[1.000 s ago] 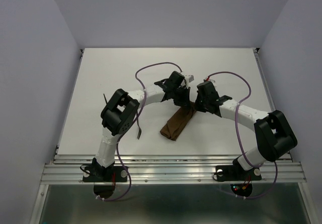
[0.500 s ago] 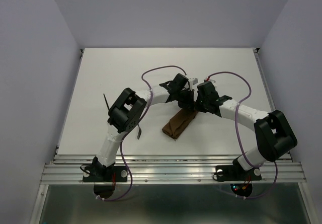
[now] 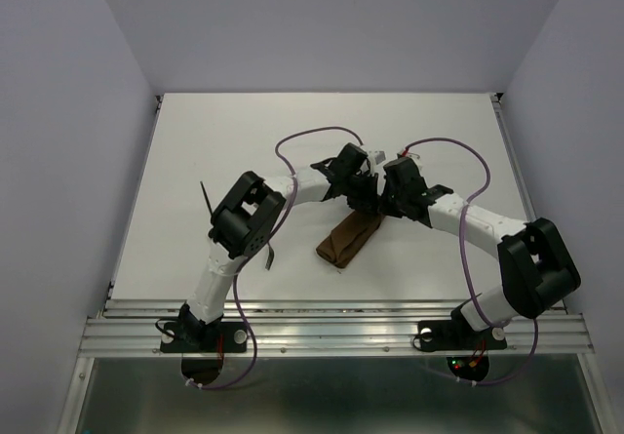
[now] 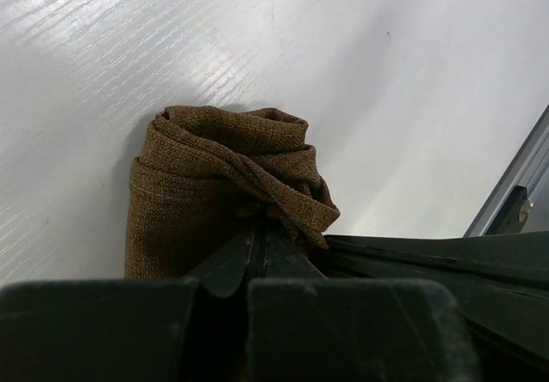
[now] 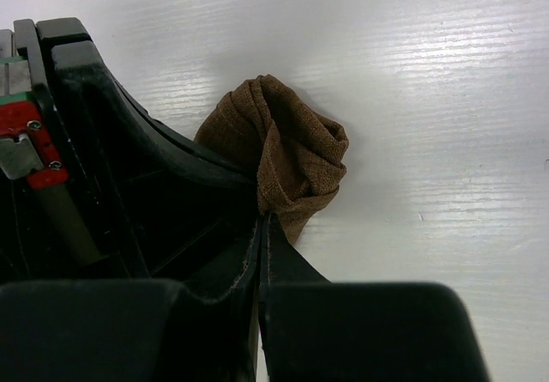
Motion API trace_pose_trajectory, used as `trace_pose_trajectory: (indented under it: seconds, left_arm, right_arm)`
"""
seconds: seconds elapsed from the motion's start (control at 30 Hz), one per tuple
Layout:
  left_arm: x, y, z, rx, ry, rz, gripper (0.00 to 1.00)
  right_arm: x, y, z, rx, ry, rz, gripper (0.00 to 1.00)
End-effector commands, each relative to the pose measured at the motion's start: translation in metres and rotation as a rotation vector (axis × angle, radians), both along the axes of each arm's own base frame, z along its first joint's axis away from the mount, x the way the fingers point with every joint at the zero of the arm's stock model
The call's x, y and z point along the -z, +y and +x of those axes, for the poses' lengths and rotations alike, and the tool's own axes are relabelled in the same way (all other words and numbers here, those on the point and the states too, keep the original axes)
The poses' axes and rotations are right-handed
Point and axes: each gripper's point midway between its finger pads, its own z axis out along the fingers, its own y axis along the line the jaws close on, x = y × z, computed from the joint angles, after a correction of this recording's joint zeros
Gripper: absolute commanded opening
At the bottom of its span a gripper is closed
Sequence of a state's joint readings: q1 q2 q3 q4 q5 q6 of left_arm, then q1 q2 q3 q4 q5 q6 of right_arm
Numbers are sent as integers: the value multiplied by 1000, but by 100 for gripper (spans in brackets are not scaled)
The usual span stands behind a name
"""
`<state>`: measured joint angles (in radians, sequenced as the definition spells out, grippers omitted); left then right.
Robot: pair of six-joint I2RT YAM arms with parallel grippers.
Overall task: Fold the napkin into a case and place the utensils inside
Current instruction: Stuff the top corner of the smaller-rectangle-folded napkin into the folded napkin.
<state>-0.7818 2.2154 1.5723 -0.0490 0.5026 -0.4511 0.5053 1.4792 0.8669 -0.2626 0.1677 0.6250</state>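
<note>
The brown napkin is folded into a narrow case lying diagonally in the middle of the table. Both grippers meet at its far end. My left gripper is shut on a fold of the cloth at that end. My right gripper is shut on the same bunched end, right beside the left one. One thin dark utensil lies at the left, beside the left arm. Another utensil pokes out from under the left arm's elbow; the rest of it is hidden.
The white table has a metal rail along its near edge. Purple cables loop above both arms. Grey walls close in the left, right and far sides.
The left arm's elbow has swung right and its gripper closed in on the case's far end beside the right gripper. The case has barely shifted.
</note>
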Motion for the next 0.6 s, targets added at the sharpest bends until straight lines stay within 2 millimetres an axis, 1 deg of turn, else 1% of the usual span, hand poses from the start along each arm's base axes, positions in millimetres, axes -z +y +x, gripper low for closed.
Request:
trace_pose_trajectory:
  seconds: [0.0, 0.03, 0.07, 0.1, 0.13, 0.17, 0.23, 0.27, 0.4, 0.47, 0.57]
  left_arm:
    - [5, 5, -6, -4, -29, 37, 0]
    - [1, 7, -6, -8, -39, 36, 0]
    - [-14, 10, -6, -8, -61, 19, 0]
    - [-22, 11, -6, -6, -74, 12, 0]
    - [-37, 13, -7, -1, -93, -12, 0]
    - [-46, 13, -7, 3, -104, -27, 0]
    - [-57, 17, -9, 18, -111, -48, 0]
    - [-67, 17, -10, 24, -122, -65, 0]
    - [-82, 15, -14, 59, -120, -111, 0]
    - [-80, 13, -12, 65, -118, -114, 0]
    - [-72, 12, -11, 67, -102, -109, 0]
  right_arm:
    - [-22, 6, 9, 1, -72, 31, 1]
    - [-18, 4, 7, 6, -65, 24, 1]
    - [-18, 2, 7, 10, -68, 18, 1]
    - [-18, 2, 7, 11, -69, 17, 1]
    - [-17, 0, 6, 13, -68, 14, 1]
    - [-16, 0, 5, 11, -66, 12, 1]
    - [-16, 0, 5, 7, -68, 8, 1]
    - [-16, -1, 5, 7, -70, 4, 1]
    - [-16, -1, 5, -3, -70, 1, 1]
    - [-17, 0, 4, -12, -70, 2, 1]
    - [-18, 1, 4, -17, -74, 6, 1]
